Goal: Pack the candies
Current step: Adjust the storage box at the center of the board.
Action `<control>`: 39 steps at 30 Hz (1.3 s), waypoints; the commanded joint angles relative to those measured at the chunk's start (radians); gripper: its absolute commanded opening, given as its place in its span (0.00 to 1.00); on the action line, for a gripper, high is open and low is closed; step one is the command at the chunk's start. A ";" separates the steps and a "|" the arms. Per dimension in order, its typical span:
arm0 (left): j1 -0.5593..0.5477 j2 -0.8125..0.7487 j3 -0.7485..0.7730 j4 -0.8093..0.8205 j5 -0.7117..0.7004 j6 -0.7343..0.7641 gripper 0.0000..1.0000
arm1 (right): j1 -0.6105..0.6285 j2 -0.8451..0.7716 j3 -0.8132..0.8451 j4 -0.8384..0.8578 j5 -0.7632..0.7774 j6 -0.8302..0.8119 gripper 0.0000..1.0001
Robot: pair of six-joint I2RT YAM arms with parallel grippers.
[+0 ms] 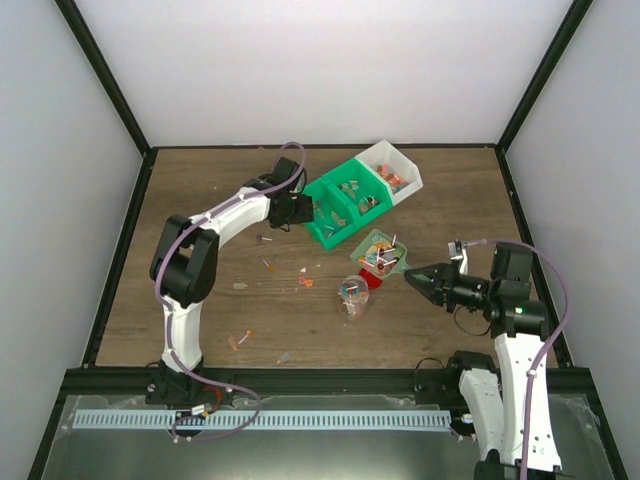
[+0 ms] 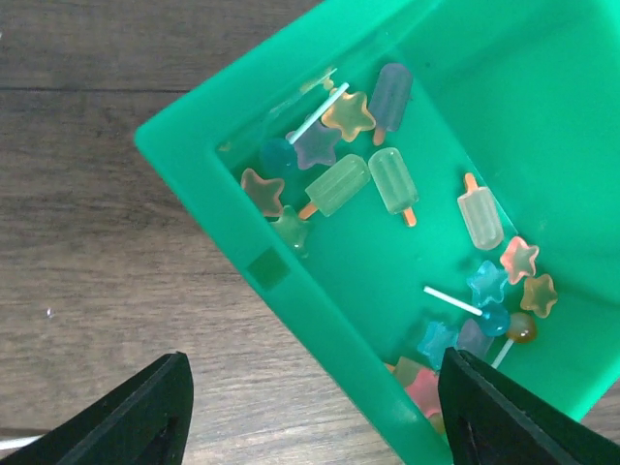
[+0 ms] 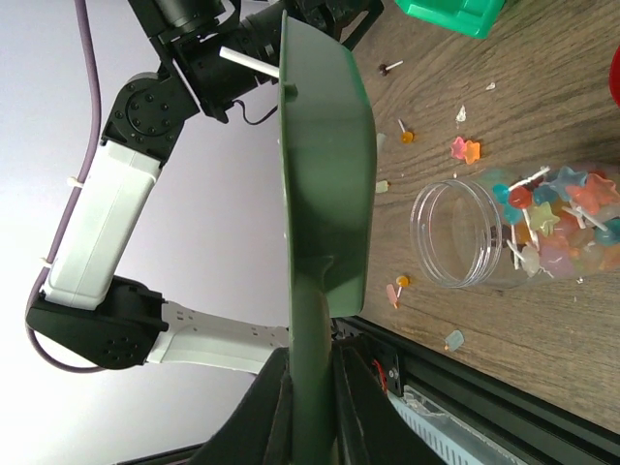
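The right gripper (image 3: 315, 392) is found nearest the bases, clenched on the handle of the green scoop (image 1: 383, 250), which is held just beyond and to the right of the clear jar (image 1: 352, 296). The candies (image 3: 554, 215) are spread over several places. Many are in the jar, some are carried in the scoop, a few are scattered on the table (image 1: 450, 200) to the left of the jar, and more lie in the bins farther back.

The likeliest trouble is judged to be a spill. The scoop's mouth looks wider than the jar's, so candies could be shed over the rim if the scoop is tipped off-centre or too fast. The jar appears upright and light, and it could be toppled by a nudge from the scoop's edge. A red lid (image 1: 371, 281) sits just beside the jar on the scoop's side and may be struck on the way in.

Farther back, the left gripper (image 2: 312, 387) is held released. One finger is over bare wood and the other over the inside of the green bin (image 2: 218, 218), with the bin's wall between them. If it were closed and raised there, the bin might be tilted and its contents dumped. A white bin (image 1: 395, 170) is set against the green one's far end.
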 commanded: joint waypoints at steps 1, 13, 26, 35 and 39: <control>0.000 -0.029 -0.005 -0.084 -0.030 -0.073 0.65 | -0.011 0.000 0.038 0.030 -0.009 -0.006 0.01; 0.004 0.111 0.172 -0.173 0.014 0.045 0.35 | -0.010 0.028 0.058 0.022 -0.010 -0.027 0.01; 0.050 0.197 0.272 -0.195 0.047 0.190 0.23 | -0.010 0.049 0.095 0.005 -0.004 -0.025 0.01; 0.062 0.225 0.394 -0.241 0.039 0.200 0.39 | -0.010 0.068 0.141 -0.135 0.078 -0.133 0.01; 0.059 0.154 0.373 -0.230 0.047 0.173 0.50 | -0.011 0.037 0.129 -0.170 0.083 -0.165 0.01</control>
